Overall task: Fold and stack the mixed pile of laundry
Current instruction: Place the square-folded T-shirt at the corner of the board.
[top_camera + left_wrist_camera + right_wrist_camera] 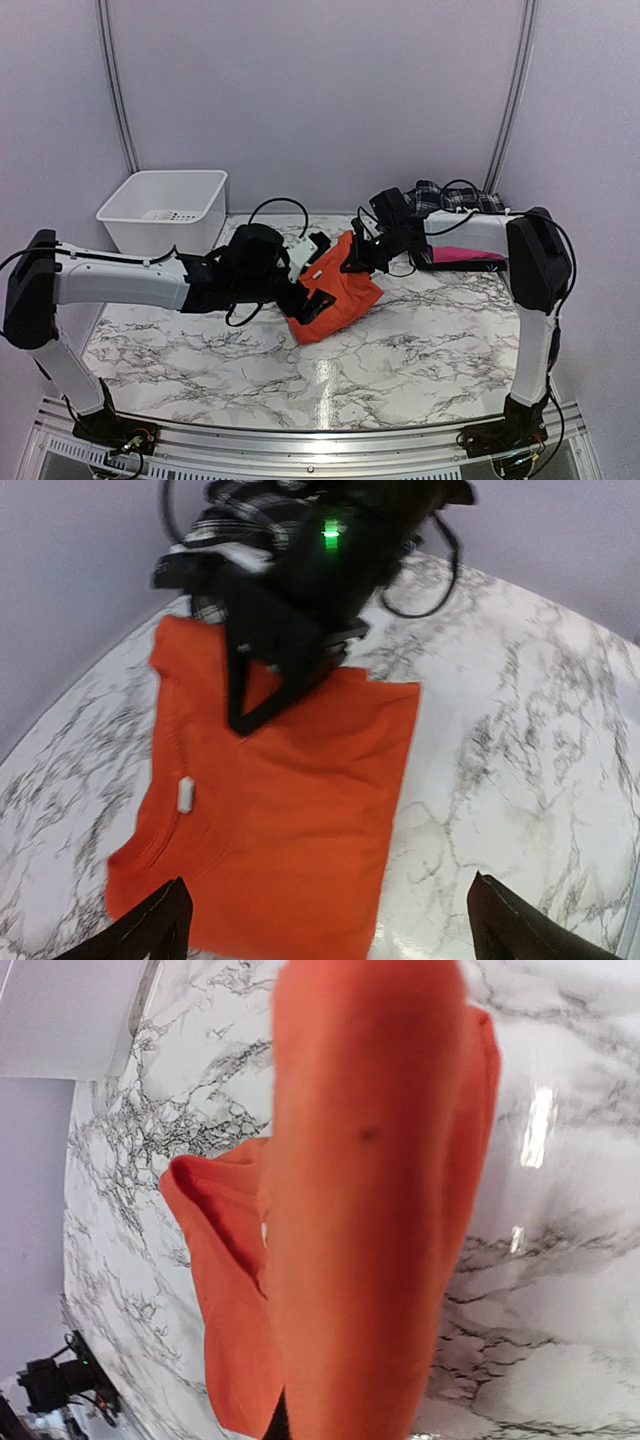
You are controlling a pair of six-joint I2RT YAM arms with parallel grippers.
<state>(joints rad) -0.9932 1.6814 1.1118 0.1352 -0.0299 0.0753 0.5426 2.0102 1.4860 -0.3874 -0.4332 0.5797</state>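
Orange t-shirt [370, 1210] hangs pinched in the right fingers [235, 690], seemingly lifted to carry a fold across the counter [520, 730], while the left fingers [160, 925] hover spread wide above it.

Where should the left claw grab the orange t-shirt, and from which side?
The near edge of the orange t-shirt, from above: it lies flat on the table right under the open left claw, while the right claw holds the far edge.

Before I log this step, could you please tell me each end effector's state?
Left end effector: open, above the orange t-shirt.
Right end effector: shut on the orange t-shirt's edge.
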